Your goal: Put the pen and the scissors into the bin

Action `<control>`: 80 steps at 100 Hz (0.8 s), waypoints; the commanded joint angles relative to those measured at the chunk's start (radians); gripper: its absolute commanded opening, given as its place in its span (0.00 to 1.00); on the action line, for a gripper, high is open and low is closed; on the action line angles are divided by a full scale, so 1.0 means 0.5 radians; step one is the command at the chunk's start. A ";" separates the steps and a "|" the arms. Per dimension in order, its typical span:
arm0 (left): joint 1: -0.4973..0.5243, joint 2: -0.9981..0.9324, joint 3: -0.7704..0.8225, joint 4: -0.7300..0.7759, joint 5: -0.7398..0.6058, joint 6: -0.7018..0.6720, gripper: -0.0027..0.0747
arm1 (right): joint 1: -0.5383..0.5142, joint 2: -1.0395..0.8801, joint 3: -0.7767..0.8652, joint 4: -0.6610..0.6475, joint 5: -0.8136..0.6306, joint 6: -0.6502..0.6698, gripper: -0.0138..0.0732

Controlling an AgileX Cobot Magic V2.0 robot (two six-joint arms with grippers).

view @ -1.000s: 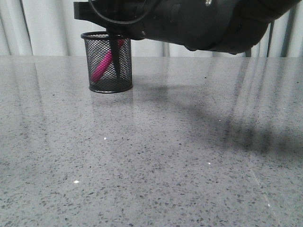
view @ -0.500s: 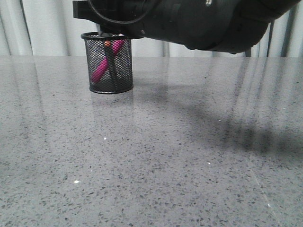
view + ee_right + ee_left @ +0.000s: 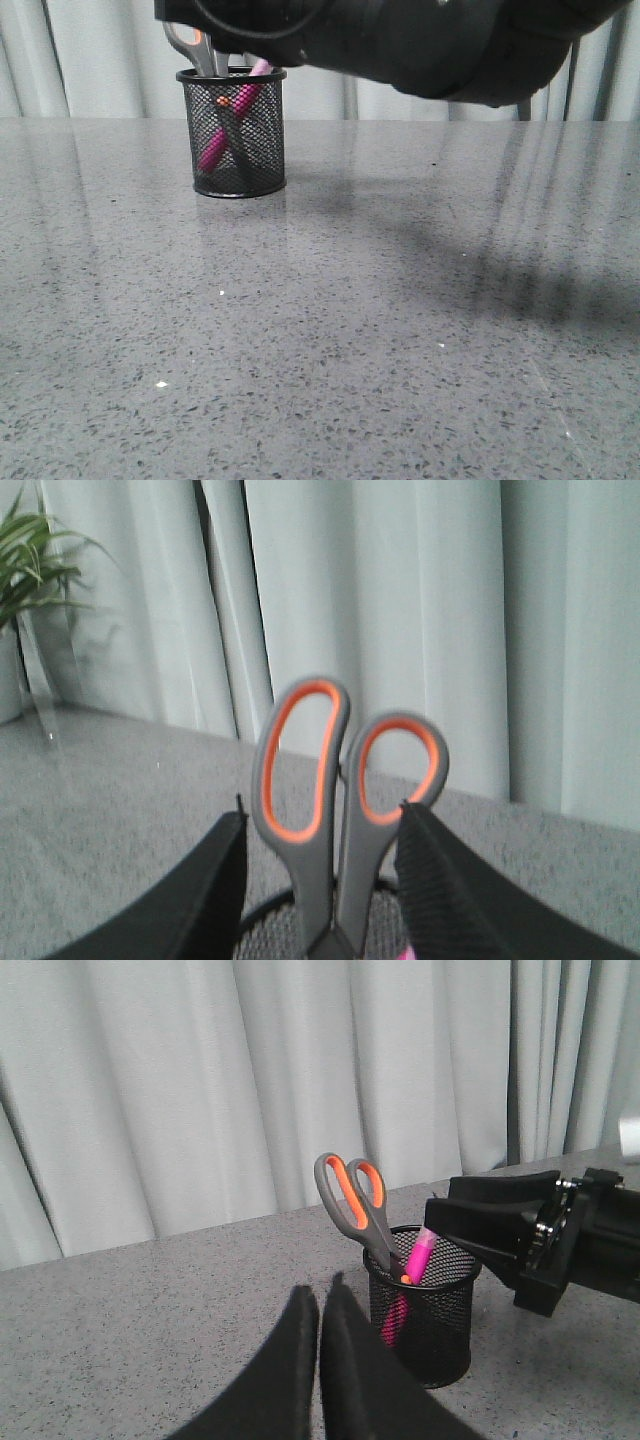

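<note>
Straddling scissors (image 3: 340, 810), right hand (image 3: 322, 880) open.

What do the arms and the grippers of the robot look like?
Both are black. The left gripper has two smooth, tapered fingers. The right gripper has fingers with ribbed inner pads. The right arm is a bulky, glossy black shell with a black cable looped near its end.

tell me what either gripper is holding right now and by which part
Nothing is held. The right gripper is open, its fingers either side of the scissors' handles without touching; the scissors stand in the mesh cup. The left gripper is shut on nothing.
</note>
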 commanded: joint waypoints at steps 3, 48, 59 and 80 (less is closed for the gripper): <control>-0.007 0.002 -0.051 -0.063 -0.050 -0.005 0.01 | 0.000 -0.176 -0.043 -0.037 -0.228 0.000 0.52; -0.007 0.002 -0.051 -0.060 -0.102 -0.005 0.01 | -0.159 -0.697 -0.043 -0.013 0.198 -0.058 0.22; -0.007 0.002 -0.051 -0.060 -0.116 -0.005 0.01 | -0.273 -0.870 -0.043 -0.013 0.588 -0.101 0.08; -0.007 0.002 -0.051 0.000 -0.244 -0.005 0.01 | -0.518 -1.185 -0.043 -0.021 1.093 -0.164 0.08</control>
